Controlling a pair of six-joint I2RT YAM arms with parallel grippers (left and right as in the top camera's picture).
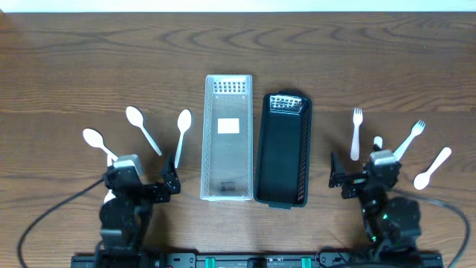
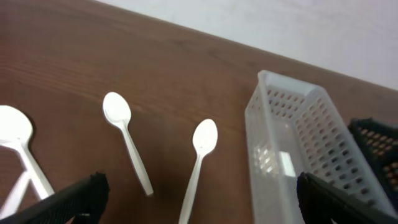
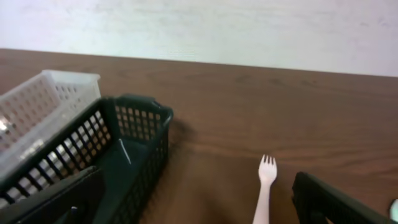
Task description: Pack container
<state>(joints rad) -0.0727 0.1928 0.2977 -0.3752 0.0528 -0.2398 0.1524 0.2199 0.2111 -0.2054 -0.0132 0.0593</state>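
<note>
Overhead, white spoons [image 1: 136,117] just ahead of left tool [image 1: 141,182], jaws spread

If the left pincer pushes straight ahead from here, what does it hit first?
Probably nothing; it would pass above the white spoon nearest the clear basket; its handle lies well below the fingers of the open left pincer. Depth is hard to judge from this view.

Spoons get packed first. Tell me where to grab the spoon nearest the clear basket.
Probably mid-handle on the spoon, from straight above with the left gripper, jaws across the thin handle. It lies flat, bowl far, handle end toward that gripper.
</note>
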